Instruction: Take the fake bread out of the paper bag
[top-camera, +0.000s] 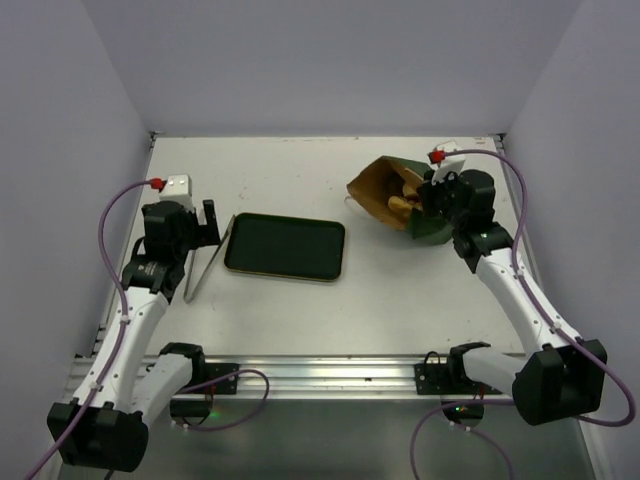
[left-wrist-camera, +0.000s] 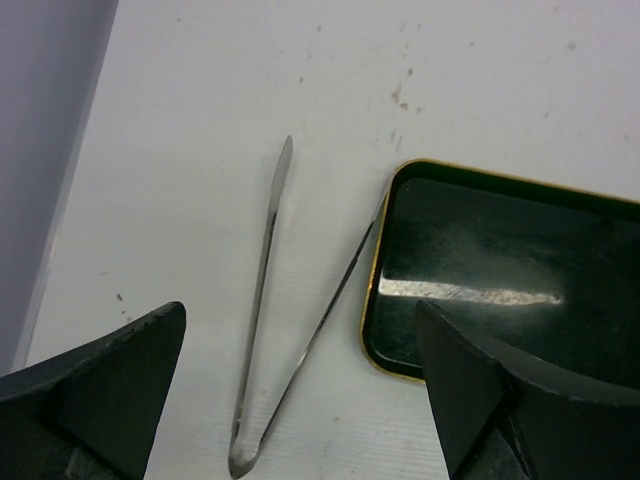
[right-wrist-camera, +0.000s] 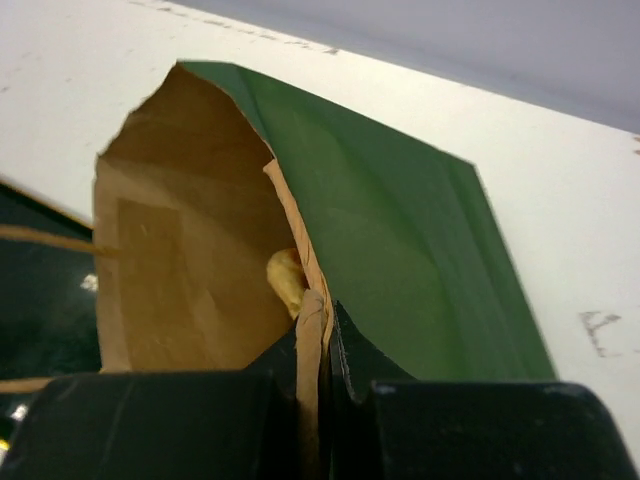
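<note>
The paper bag (top-camera: 385, 186), dark green outside and brown inside, lies tilted at the back right with its mouth open toward the left. Fake bread (top-camera: 403, 203) in tan and yellow shows inside the mouth. My right gripper (top-camera: 432, 200) is shut on the bag's rim. In the right wrist view the bag wall (right-wrist-camera: 400, 260) is pinched between my fingers (right-wrist-camera: 355, 345), and one yellow roll (right-wrist-camera: 285, 280) shows inside. My left gripper (top-camera: 207, 222) is open and empty at the left, above the metal tongs (left-wrist-camera: 268, 330).
A dark rectangular tray (top-camera: 286, 247) with a gold rim lies left of the bag, also in the left wrist view (left-wrist-camera: 520, 290). The tongs (top-camera: 203, 262) lie on the table against its left end. Grey walls close in the table on three sides.
</note>
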